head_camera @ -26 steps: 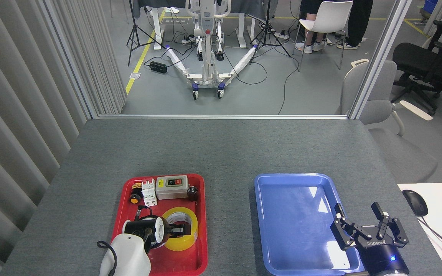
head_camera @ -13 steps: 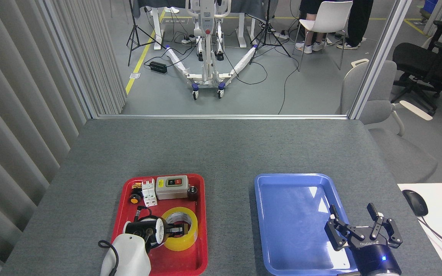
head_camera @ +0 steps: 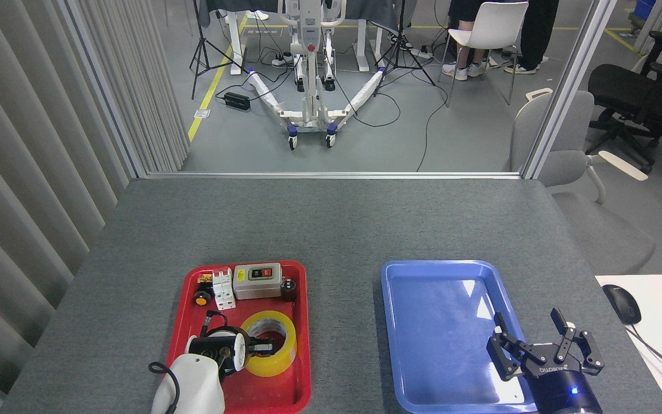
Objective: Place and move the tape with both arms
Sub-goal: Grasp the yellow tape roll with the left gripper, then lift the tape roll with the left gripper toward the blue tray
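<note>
Two small changes mark this moment. Over the last second the left gripper has moved slightly left and down in the red tray, and the roll of yellow packing tape has kept its place in the tray's near right part, lying flat. The right gripper has slid a little to the left and now hovers over the near right corner of the blue tray, its fingers spread wide and holding nothing. The judgement is that the pick is not yet secured: the tape has not lifted, and the blue tray is bare.

The left gripper's dark fingertips reach into the roll's core across its left wall, but the arm's white housing and the round black wrist cover most of them, so it cannot be told whether they are clamped or apart. The switch box, the white breaker and small dark parts sit at the tray's far end, well clear of the tape
</note>
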You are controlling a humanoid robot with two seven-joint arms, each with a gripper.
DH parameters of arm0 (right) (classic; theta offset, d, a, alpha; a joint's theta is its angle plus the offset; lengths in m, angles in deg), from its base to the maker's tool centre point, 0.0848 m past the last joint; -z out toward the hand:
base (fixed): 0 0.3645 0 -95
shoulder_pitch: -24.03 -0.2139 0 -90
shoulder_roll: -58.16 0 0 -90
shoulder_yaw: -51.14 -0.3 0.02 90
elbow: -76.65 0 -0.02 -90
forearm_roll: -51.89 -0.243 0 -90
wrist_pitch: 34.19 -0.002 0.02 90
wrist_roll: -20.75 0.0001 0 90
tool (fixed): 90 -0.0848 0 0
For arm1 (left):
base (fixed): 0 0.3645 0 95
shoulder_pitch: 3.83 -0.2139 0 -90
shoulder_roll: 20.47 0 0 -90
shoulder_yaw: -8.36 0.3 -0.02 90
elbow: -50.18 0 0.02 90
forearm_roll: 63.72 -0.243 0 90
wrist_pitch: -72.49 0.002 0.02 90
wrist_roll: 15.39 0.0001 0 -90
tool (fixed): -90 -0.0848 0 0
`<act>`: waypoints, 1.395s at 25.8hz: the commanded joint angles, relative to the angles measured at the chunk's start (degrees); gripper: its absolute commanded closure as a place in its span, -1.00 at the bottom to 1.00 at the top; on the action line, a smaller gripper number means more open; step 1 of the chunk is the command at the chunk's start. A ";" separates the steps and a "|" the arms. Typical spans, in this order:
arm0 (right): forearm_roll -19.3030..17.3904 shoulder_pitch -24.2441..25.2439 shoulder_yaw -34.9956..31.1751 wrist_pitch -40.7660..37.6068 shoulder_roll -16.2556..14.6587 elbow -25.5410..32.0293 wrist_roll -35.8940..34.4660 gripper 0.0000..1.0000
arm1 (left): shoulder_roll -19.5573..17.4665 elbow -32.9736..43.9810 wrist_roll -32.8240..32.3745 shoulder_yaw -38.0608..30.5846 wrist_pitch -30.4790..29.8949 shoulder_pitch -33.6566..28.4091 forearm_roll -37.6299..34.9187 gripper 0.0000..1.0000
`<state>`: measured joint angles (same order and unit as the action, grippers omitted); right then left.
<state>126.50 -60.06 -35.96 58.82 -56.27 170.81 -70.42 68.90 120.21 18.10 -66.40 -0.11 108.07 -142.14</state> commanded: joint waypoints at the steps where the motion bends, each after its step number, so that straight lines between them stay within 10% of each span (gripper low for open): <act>1: 1.77 -0.02 0.09 -0.02 -0.18 -0.03 0.11 -1.00 | -0.24 -0.96 1.67 0.05 -0.35 -0.01 -0.68 0.21; 10: 1.68 -0.37 0.97 0.06 -0.01 -0.03 0.03 -1.00 | -0.50 -2.63 5.01 0.05 -0.35 -0.01 -3.76 0.38; 17: 1.68 -0.19 1.05 0.06 -0.09 -0.03 -0.41 -1.00 | -0.77 -1.75 4.92 -0.83 -1.93 -0.19 -1.39 1.00; 28: 1.77 -0.02 1.23 -0.20 0.52 -0.12 -0.50 -1.00 | -0.24 9.33 4.31 -9.00 -3.43 -3.88 29.72 1.00; 36: 1.24 -0.10 1.14 -0.90 0.26 -0.20 -0.24 -1.00 | -3.23 11.09 0.09 -8.92 -23.11 -8.19 64.62 1.00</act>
<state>128.16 -60.14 -34.74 58.37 -55.87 170.65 -71.19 67.17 130.85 19.27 -76.64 -18.01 100.94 -90.11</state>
